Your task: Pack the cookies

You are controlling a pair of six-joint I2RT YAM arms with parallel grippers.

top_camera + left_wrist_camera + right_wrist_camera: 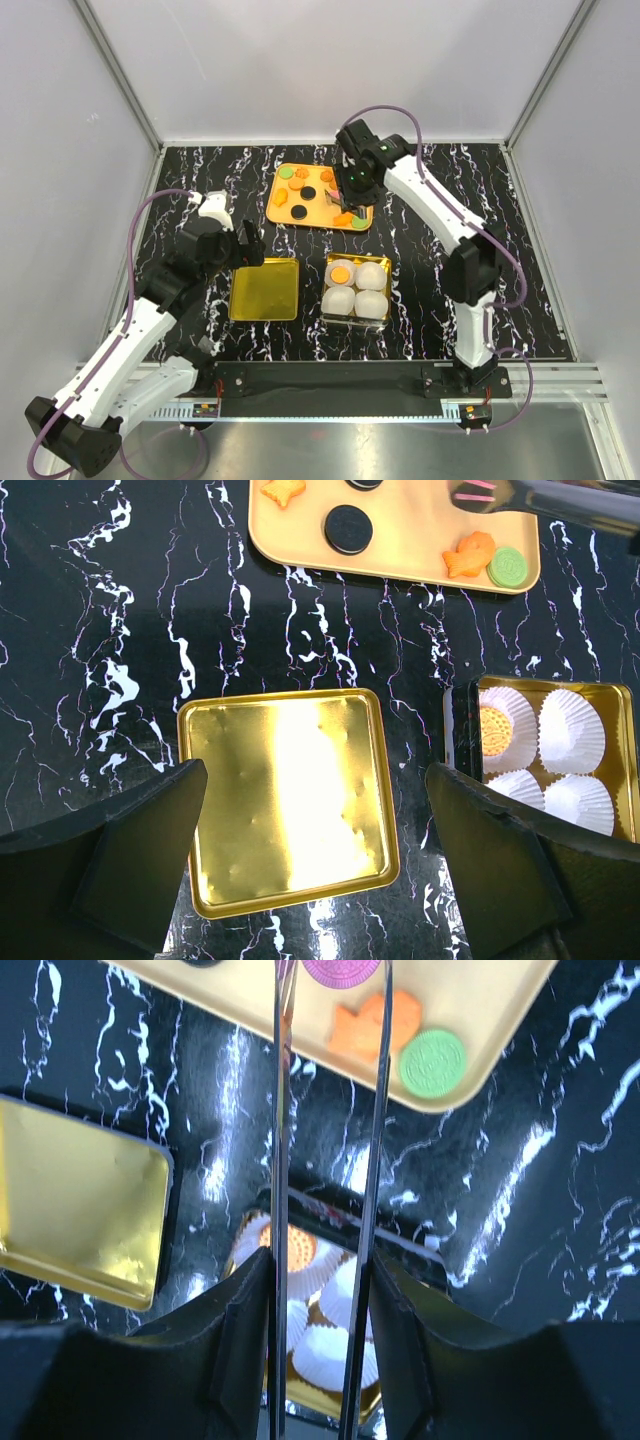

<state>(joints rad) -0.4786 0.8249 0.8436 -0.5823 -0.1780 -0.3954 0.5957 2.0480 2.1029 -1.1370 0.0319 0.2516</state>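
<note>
Cookies lie on an orange tray (300,212): a black disc (348,528), an orange fish shape (375,1025), a green disc (432,1061) and others. My right gripper (320,1270) is shut on metal tongs (278,1110), above the tray's right end (352,185). A pink cookie (342,970) sits between the tong tips. A gold box (383,262) holds white paper cups; the back-left cup holds one orange cookie (494,728). My left gripper (315,780) is open and empty, above the gold lid (285,800).
The gold lid (265,289) lies flat to the left of the box on the black marbled table (200,170). Grey walls stand on three sides. The arm bases and a metal rail (350,385) run along the near edge.
</note>
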